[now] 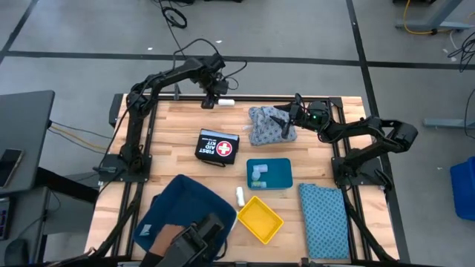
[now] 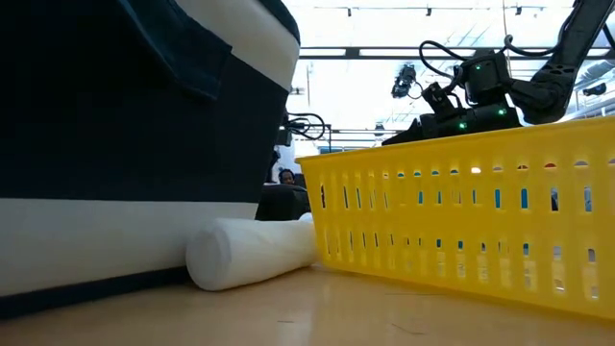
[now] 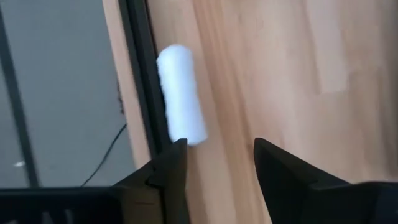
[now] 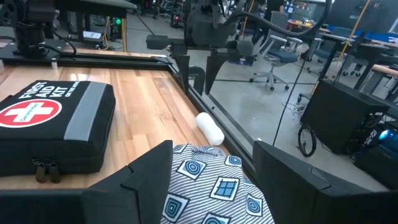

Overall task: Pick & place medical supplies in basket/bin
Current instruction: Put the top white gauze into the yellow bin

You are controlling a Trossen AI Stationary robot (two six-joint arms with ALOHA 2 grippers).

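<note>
At table's far edge, left gripper (image 1: 211,103) hovering, fingers apart, over fuzzy white cylindrical roll (image 3: 181,93); right gripper (image 1: 284,123), fingers spread, straddling crumpled grey-blue patterned cloth bundle (image 4: 214,186) beside it

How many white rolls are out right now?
2: one roll at the table's far edge under the left claw; another roll beside the yellow basket. Others may be hidden.

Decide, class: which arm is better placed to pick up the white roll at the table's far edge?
Left. The left gripper hovers open beside the white roll; the right gripper is over the cloth bundle.
</note>
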